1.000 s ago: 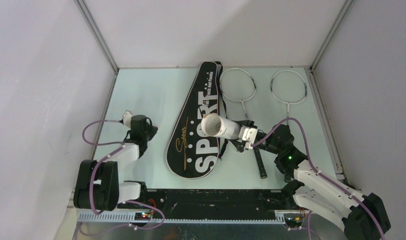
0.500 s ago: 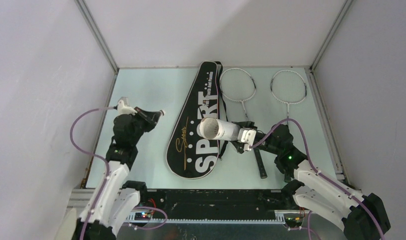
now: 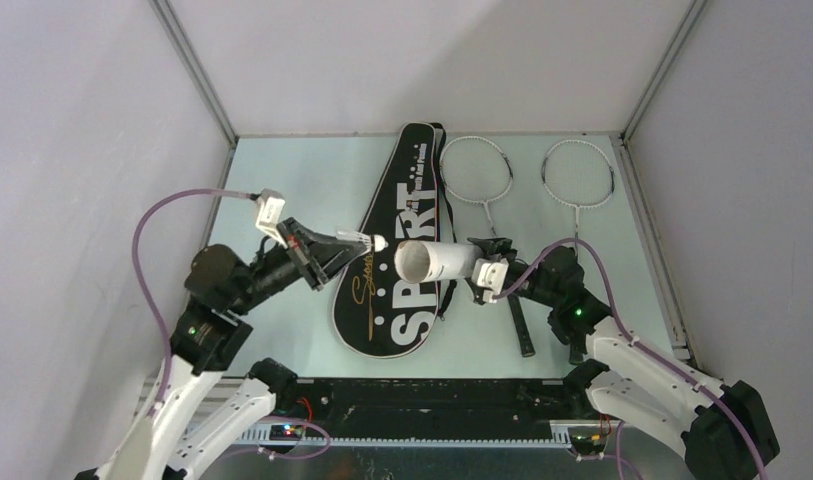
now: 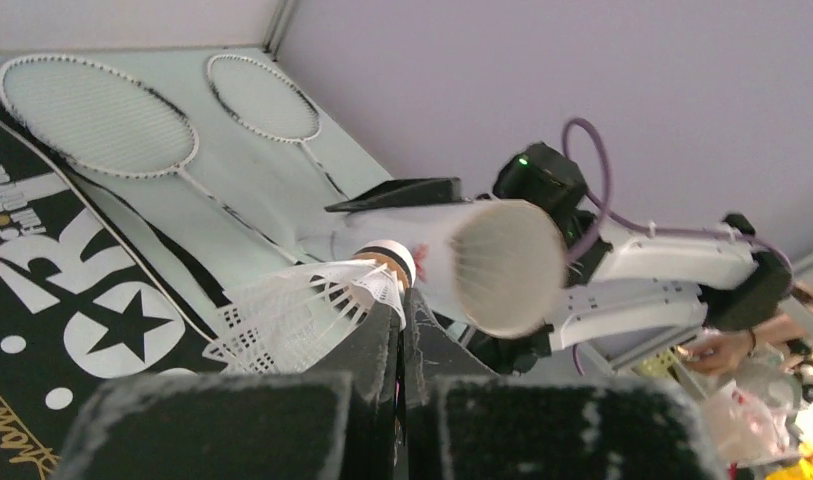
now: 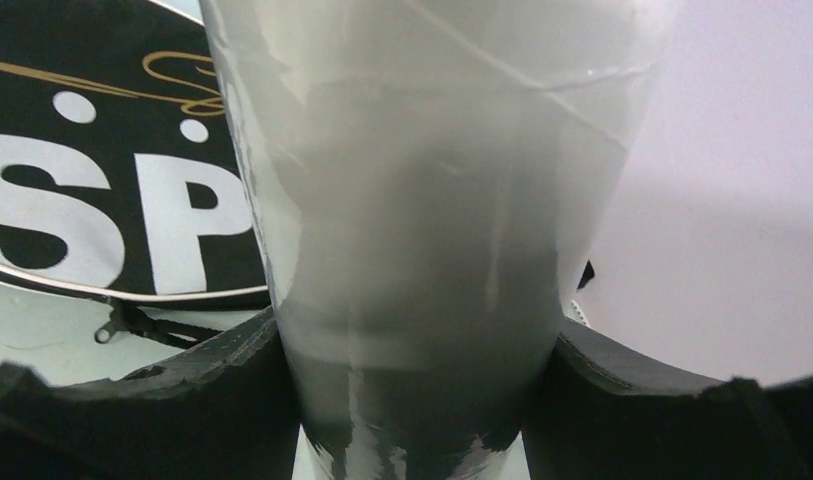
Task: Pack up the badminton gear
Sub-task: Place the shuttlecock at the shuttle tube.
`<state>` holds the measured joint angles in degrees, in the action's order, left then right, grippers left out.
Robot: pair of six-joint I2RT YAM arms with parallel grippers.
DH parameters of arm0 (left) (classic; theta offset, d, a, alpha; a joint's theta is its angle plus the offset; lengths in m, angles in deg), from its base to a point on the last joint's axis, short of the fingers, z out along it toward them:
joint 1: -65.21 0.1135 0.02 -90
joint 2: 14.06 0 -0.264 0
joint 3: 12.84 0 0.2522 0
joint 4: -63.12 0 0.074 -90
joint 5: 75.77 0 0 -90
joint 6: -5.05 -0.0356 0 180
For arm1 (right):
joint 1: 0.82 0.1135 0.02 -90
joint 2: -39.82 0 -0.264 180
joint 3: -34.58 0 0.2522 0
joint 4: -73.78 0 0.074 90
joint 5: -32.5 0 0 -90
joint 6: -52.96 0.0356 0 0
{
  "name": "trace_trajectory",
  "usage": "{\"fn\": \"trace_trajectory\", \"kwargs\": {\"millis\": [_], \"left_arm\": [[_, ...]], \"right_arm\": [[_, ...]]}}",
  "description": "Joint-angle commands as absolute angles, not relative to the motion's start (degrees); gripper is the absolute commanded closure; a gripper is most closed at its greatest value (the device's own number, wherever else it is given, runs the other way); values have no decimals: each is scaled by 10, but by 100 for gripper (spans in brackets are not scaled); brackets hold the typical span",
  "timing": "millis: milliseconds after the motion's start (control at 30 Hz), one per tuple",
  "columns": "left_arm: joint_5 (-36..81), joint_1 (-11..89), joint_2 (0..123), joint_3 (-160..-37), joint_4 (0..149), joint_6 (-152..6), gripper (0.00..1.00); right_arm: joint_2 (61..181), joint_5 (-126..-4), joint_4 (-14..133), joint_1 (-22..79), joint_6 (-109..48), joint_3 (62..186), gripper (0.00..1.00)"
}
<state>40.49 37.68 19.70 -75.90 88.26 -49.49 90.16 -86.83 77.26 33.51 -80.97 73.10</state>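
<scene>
Pinching a birdie point(image 3: 366, 241), the left gripper point(image 3: 344, 244) faces the tube point(image 3: 440, 260) at 3 o'clock. The right gripper point(image 3: 485, 272) holds that tube. Bad aim could crush feathers.

Left of the bag point(image 3: 397, 270) the desk point(image 3: 292, 180) offers open passage out to the side wall. Above the bag's middle, the tube point(image 3: 437, 260), held by the right end effector point(image 3: 487, 272), lies crosswise with its mouth leftward, blocking low passes. Only a narrow gap separates it from the shuttlecock point(image 3: 367, 241) in the left end effector point(image 3: 344, 244). Right of the bag, two rackets point(image 3: 477, 170) cover the far desk.
</scene>
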Motion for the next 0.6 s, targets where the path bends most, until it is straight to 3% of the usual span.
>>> {"fn": "trace_trajectory", "kwargs": {"millis": [0, 200, 567], "left_arm": [[422, 353, 176, -803, 947, -573, 100], [439, 342, 193, -825, 993, -590, 100], [320, 264, 250, -827, 960, -618, 100]], "right_arm": [[907, -859, 803, 326, -838, 748, 68], [931, -854, 821, 325, -838, 750, 69], [955, -859, 812, 331, -835, 759, 70]]}}
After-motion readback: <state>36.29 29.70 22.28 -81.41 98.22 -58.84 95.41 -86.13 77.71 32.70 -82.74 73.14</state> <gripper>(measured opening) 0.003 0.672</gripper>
